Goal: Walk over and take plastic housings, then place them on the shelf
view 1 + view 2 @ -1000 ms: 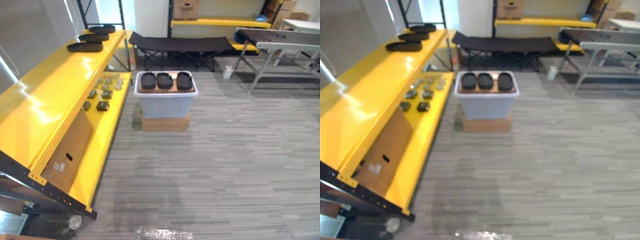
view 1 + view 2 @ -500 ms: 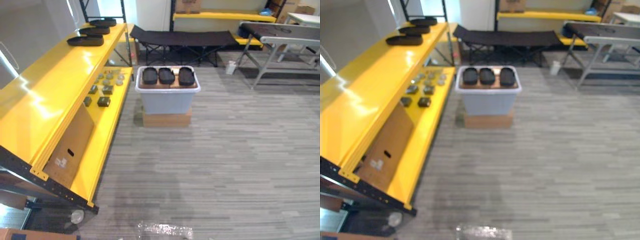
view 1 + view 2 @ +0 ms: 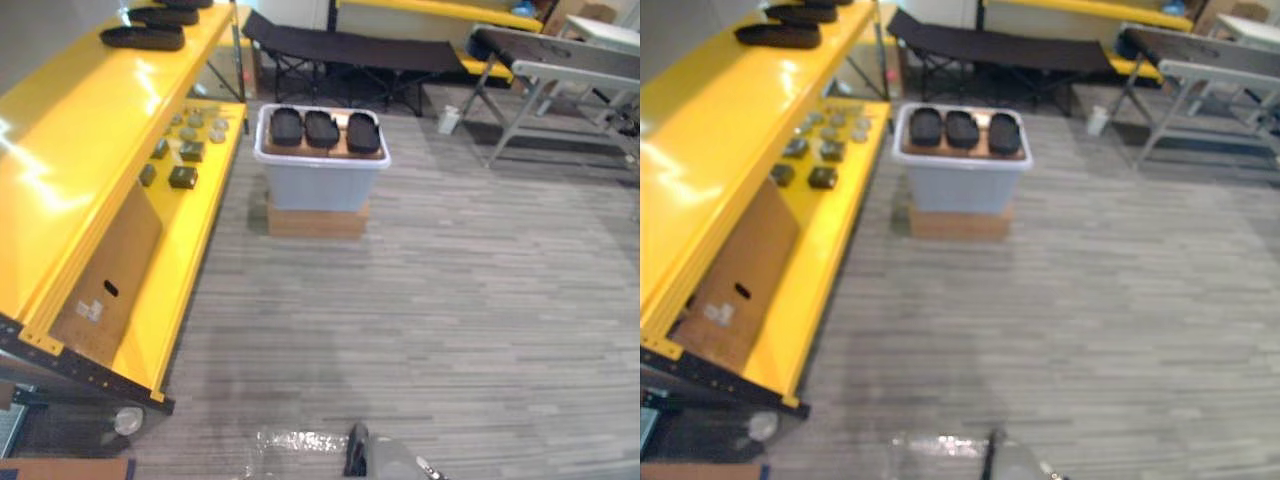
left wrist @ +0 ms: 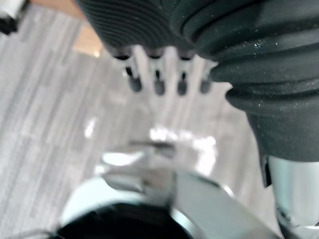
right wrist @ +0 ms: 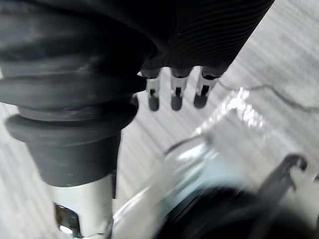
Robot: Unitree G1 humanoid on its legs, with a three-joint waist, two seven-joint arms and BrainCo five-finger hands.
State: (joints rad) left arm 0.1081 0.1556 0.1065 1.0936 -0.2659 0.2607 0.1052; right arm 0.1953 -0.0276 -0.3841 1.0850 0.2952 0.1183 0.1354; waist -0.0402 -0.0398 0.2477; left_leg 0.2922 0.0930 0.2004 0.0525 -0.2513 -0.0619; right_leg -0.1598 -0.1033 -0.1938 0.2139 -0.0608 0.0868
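Three black plastic housings (image 3: 321, 128) lie side by side in a grey bin (image 3: 320, 186) that stands on a cardboard box (image 3: 318, 222) on the floor some way ahead. To the left runs the yellow shelf (image 3: 90, 120), with more black housings (image 3: 142, 37) at the far end of its top level. My left hand (image 4: 158, 84) hangs over the floor, fingers straight and empty. My right hand (image 5: 176, 98) hangs the same way, holding nothing.
Small dark and grey parts (image 3: 183, 177) lie on the shelf's lower level, and a cardboard sheet (image 3: 105, 275) leans under the top level. A black folding cot (image 3: 350, 52) stands behind the bin. A grey table (image 3: 560, 70) and a white bottle (image 3: 449, 120) are at the right.
The whole picture has shifted as the camera moved a little nearer the bin. The housings, bin and shelf have not moved.
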